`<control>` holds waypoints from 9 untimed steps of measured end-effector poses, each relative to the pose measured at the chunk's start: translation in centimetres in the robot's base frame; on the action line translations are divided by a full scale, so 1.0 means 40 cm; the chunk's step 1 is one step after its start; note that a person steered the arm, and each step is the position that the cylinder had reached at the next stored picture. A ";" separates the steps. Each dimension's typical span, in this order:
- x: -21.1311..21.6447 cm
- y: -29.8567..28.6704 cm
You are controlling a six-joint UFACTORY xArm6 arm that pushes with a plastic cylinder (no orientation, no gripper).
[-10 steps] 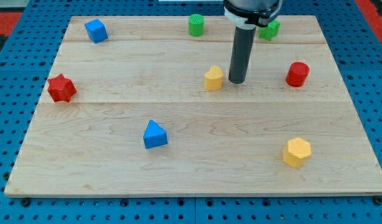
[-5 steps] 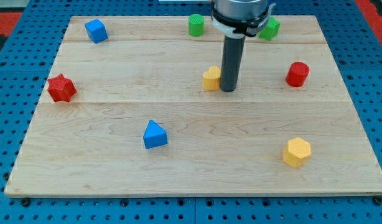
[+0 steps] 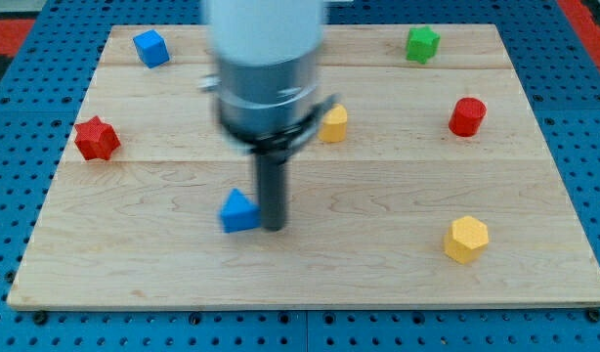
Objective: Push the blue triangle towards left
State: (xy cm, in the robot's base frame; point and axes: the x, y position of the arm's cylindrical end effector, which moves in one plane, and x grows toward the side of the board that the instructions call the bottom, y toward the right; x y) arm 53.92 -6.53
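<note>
The blue triangle (image 3: pixel 238 211) lies on the wooden board (image 3: pixel 378 244), left of centre and toward the view's bottom. My tip (image 3: pixel 273 228) stands right against the triangle's right side, touching or nearly touching it. The rod and arm body above it are motion-blurred and hide the board's top middle, including the green cylinder seen earlier.
A blue cube (image 3: pixel 150 47) sits at the top left and a red star-shaped block (image 3: pixel 96 138) at the left edge. A small yellow block (image 3: pixel 333 123) is near centre. A green block (image 3: pixel 422 44) is top right, a red cylinder (image 3: pixel 467 116) right, a yellow hexagon (image 3: pixel 466 239) bottom right.
My tip has swept from beside the small yellow block down and to the left, ending at the blue triangle's right side. The triangle has shifted slightly left.
</note>
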 end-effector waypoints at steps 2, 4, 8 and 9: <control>-0.087 0.042; 0.006 -0.206; -0.399 -0.017; -0.423 0.015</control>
